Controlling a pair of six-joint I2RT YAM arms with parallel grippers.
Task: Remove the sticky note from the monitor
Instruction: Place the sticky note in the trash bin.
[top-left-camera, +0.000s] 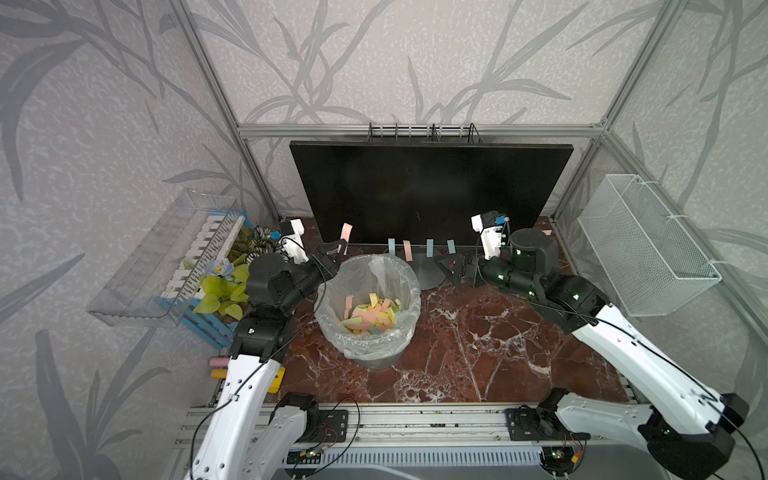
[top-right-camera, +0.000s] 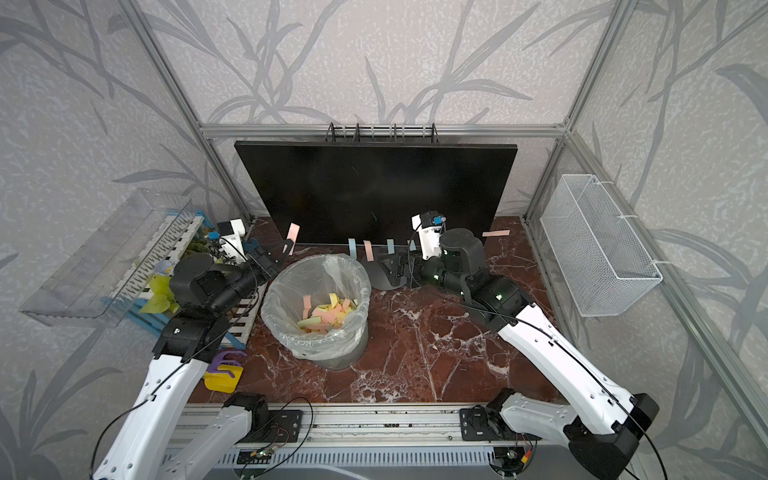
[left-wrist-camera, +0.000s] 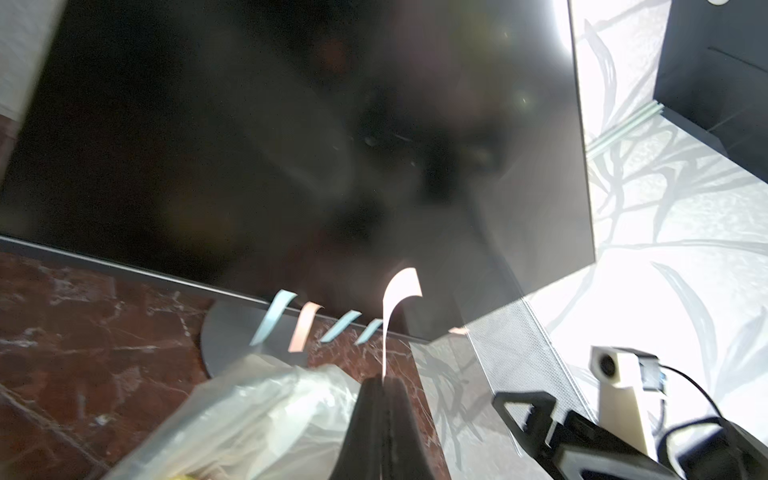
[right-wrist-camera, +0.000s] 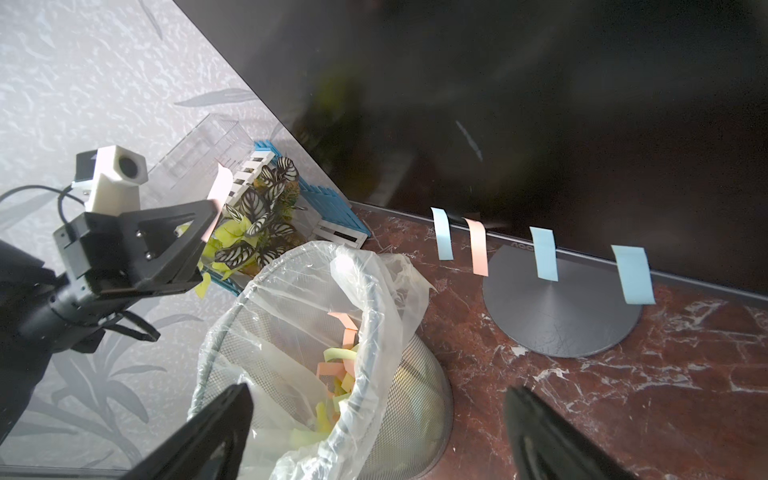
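Note:
The black monitor (top-left-camera: 428, 187) stands at the back on its round grey base (right-wrist-camera: 561, 316). My left gripper (left-wrist-camera: 384, 380) is shut on the lower end of a pink sticky note (left-wrist-camera: 399, 291) just off the screen's lower left corner. That same pink sticky note (top-left-camera: 345, 231) curls free at its top. Several more notes, blue (top-left-camera: 391, 246) and pink (top-left-camera: 407, 249), hang from the bottom bezel. Another pink one (top-right-camera: 496, 233) shows by the right corner. My right gripper (right-wrist-camera: 378, 399) is open and empty, raised in front of the base.
A mesh waste bin (top-left-camera: 332, 291) with a plastic liner stands mid-table between the arms and holds several discarded notes. A plant crate (top-left-camera: 220, 286) and a clear tray (top-left-camera: 158, 257) are at the left. A white wire basket (top-left-camera: 648, 245) hangs at the right.

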